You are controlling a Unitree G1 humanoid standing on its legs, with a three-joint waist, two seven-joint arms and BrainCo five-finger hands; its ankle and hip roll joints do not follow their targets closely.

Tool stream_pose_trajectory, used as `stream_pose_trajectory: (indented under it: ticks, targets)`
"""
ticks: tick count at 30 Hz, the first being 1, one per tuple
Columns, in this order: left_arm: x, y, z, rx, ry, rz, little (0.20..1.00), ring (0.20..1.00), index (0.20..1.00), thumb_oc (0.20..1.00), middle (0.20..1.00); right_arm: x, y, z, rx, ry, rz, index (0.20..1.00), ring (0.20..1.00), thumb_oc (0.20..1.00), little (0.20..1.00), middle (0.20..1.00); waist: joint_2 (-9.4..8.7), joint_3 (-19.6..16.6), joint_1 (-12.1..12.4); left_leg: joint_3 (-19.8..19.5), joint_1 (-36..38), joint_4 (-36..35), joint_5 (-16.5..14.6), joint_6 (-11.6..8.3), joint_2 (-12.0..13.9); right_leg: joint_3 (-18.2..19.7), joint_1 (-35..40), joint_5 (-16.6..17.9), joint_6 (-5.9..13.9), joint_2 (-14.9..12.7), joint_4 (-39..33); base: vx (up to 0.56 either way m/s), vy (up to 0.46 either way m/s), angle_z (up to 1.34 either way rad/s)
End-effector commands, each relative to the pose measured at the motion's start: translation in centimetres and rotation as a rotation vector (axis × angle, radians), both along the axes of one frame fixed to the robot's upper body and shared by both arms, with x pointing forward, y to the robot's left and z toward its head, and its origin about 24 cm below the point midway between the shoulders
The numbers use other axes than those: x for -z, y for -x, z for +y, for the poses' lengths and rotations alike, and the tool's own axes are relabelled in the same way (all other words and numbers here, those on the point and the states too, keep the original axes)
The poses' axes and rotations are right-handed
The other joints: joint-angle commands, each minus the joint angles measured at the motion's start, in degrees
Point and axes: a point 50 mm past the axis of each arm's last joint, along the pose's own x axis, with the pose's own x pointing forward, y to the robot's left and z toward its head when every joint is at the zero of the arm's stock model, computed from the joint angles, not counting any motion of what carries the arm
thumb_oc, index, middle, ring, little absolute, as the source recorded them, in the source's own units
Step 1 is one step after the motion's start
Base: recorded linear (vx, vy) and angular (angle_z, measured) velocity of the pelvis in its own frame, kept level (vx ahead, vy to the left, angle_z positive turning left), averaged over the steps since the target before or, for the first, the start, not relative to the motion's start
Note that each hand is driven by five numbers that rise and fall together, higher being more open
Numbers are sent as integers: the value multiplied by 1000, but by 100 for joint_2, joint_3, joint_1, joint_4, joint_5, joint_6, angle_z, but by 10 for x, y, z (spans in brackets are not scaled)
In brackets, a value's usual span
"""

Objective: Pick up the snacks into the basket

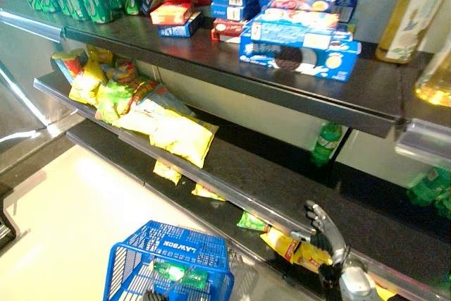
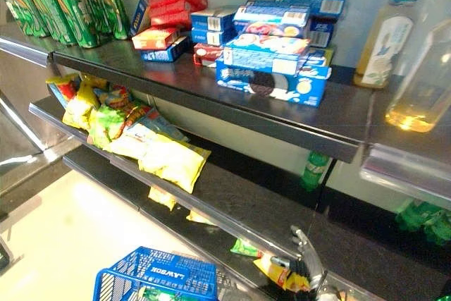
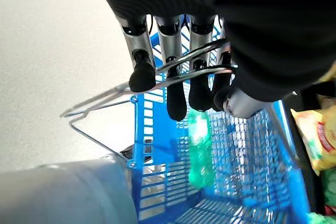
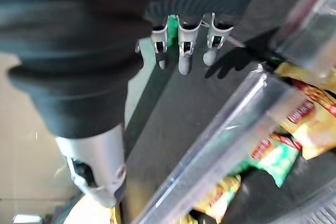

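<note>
Left eye: right hand over the front of the middle shelf, fingers extended and loose, holding nothing. Yellow snack bags piled further left on that shelf; more bags on the lower shelf just under the hand. Blue basket at the bottom, a green bottle inside.

Right eye: same layout. Boxes and green cans on the top shelf, oil bottles at its right end.

Left wrist: left hand curled round the basket's wire handle, basket hanging below with the green bottle in it.

Right wrist: right hand's fingers straight over the dark shelf top, empty; red-yellow bags below the shelf's edge.
</note>
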Motion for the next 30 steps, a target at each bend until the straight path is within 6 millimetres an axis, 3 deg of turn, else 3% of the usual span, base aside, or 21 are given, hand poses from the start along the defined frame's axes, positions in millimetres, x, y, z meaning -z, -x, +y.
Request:
stream_pose_trajectory:
  ticks: [1,4,5,6,9,10,12,13,14,19,21,22,23,24,25,27,28,30]
  targets:
    - [9,50,37,-99,-128,154,200,200,200,200,200,-34,-6,12,-32,-34,-191,1000,1000,1000,1000,1000,-195,-172,239,-257,-124,298,310,88,-88,478,86,-553,578,-533,697,230,421,3]
    - [9,51,38,-84,-124,167,200,200,200,200,200,-30,-2,10,-7,-48,-179,1000,1000,1000,1000,1000,-306,-229,256,-101,-158,476,63,199,-259,440,166,-396,705,-814,743,182,354,20]
    - [8,48,41,-73,-130,161,200,200,200,200,200,-29,-2,12,-1,-53,-176,1000,1000,1000,1000,1000,-376,-274,266,-39,-83,308,23,273,-373,436,22,-183,732,-923,882,159,511,0]
    - [3,36,46,-49,-155,130,200,200,200,200,200,-32,-7,18,0,-77,-197,1000,1000,1000,1000,1000,-439,-241,255,132,5,88,-8,368,-531,314,-266,401,693,-1084,1046,76,354,-5]
    - [1,32,48,-42,-162,121,200,200,200,200,200,-34,-11,21,-3,-80,-208,1000,1000,1000,1000,1000,-426,-212,299,279,67,-49,-2,397,-573,70,-389,440,674,-1119,1068,38,345,-31]
    - [-4,22,52,-12,-178,103,200,200,200,200,200,-38,-16,26,-10,-87,-230,1000,1000,1000,1000,1000,-359,-158,219,382,189,-293,47,497,-735,-10,-543,143,539,-708,1469,140,478,-35]
    - [-7,12,52,41,-185,89,200,200,200,200,200,-36,-15,24,0,-83,-227,1000,1000,1000,1000,1000,-310,-172,60,331,297,-435,20,565,-925,473,-787,-288,387,45,1472,173,440,-26]
    - [-7,12,52,41,-185,89,200,200,200,200,200,-36,-15,24,0,-82,-227,1000,1000,1000,1000,1000,-306,-181,68,338,282,-435,29,562,-918,480,-806,-274,383,53,1470,175,292,-30]
    - [-9,8,52,50,-185,76,200,200,200,200,200,-36,-13,22,9,-86,-228,1000,1000,1000,1000,1000,-353,-169,34,354,342,-435,-8,582,-1070,426,-801,-299,258,391,1241,140,206,-14]
    - [-9,7,51,74,-174,81,200,200,200,200,200,-39,-13,20,-4,-37,-233,1000,1000,1000,1000,1000,-461,-183,-38,446,745,-435,-396,736,-1453,-462,-1153,176,195,785,434,222,147,-11]
    - [-5,11,43,85,-149,91,200,200,200,200,200,-44,-12,14,4,14,-250,1000,1000,1000,1000,1000,-418,-210,-115,385,1016,-394,-546,804,-1556,-407,-1136,173,173,785,479,339,73,-1]
    - [0,17,31,78,-108,87,200,200,200,200,200,-50,-12,9,7,59,-275,1000,1000,1000,1000,1000,-384,-237,-116,341,1010,314,-825,815,-1623,-344,-861,61,98,680,511,277,37,19]
    - [0,17,30,79,-107,87,200,200,200,200,200,-50,-12,9,8,61,-275,1000,1000,1000,1000,1000,-374,-230,-117,341,981,393,-873,814,-1614,-348,-852,60,98,684,510,294,63,29]
    - [1,14,15,79,-57,47,200,200,200,200,200,-62,-16,4,-3,107,-315,1000,1000,1000,1000,1000,-314,-86,-67,446,593,1711,-904,616,-1668,-312,-640,-26,-18,570,613,96,44,21]
    - [1,14,15,79,-58,46,200,200,200,200,200,-62,-16,4,-3,106,-315,1000,1000,1000,1000,1000,-327,-97,-72,446,560,1721,-884,617,-1679,-314,-662,-7,-20,557,606,160,52,20]
    - [-3,-1,0,192,-47,-3,200,200,200,200,200,-67,-16,-5,10,157,-327,1000,1000,1000,1000,1000,-308,77,20,336,105,2805,-599,321,-1714,-255,-393,-73,-108,473,580,69,22,0]
    - [-9,-9,1,230,-84,-40,200,200,200,200,200,-68,-18,-7,15,190,-330,1000,1000,1000,1000,1000,-314,135,69,180,-40,3115,-565,263,-1774,-205,-301,-82,-131,440,559,48,38,-28]
    - [-8,-3,9,152,-86,-45,200,200,200,200,200,-68,-21,-9,29,208,-324,1000,1000,1000,1000,1000,-311,138,105,86,-93,2818,-600,333,-1602,-84,-219,-71,-96,390,467,114,95,-43]
